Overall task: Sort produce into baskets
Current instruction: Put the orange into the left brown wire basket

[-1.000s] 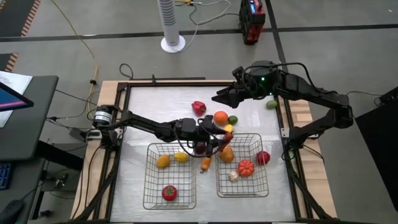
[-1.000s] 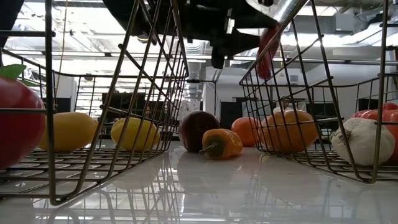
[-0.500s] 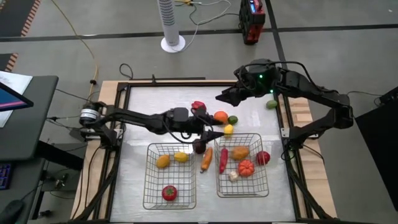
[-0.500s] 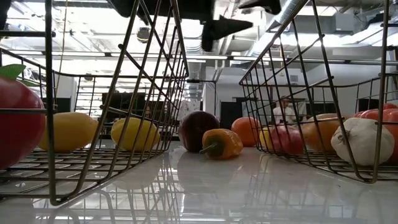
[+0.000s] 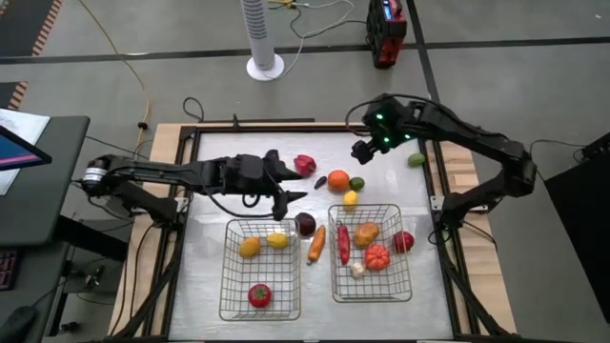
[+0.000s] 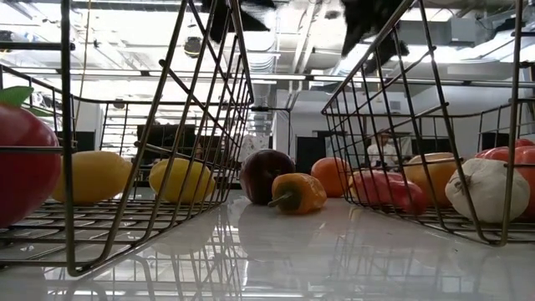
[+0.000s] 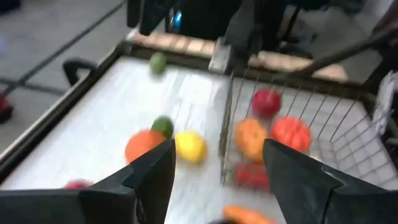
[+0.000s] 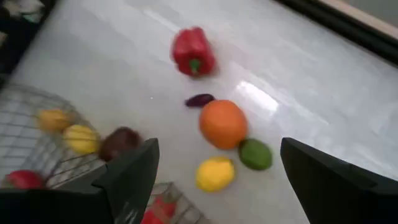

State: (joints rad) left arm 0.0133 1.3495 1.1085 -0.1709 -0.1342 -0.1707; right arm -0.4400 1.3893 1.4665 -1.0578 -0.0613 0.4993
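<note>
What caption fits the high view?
Both open grippers, left and right, hover over loose produce behind two part-filled baskets.

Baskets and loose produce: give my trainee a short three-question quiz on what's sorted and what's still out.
1. True or false: the red chili lies inside the right basket.
2. Which piece lies on the table between the two baskets? A) carrot B) garlic C) red pepper
3. Fill in: the left basket holds two yellow pieces and one ___ round.

Key: 1 true; 2 A; 3 red. Left gripper and right gripper hang open, holding nothing.
</note>
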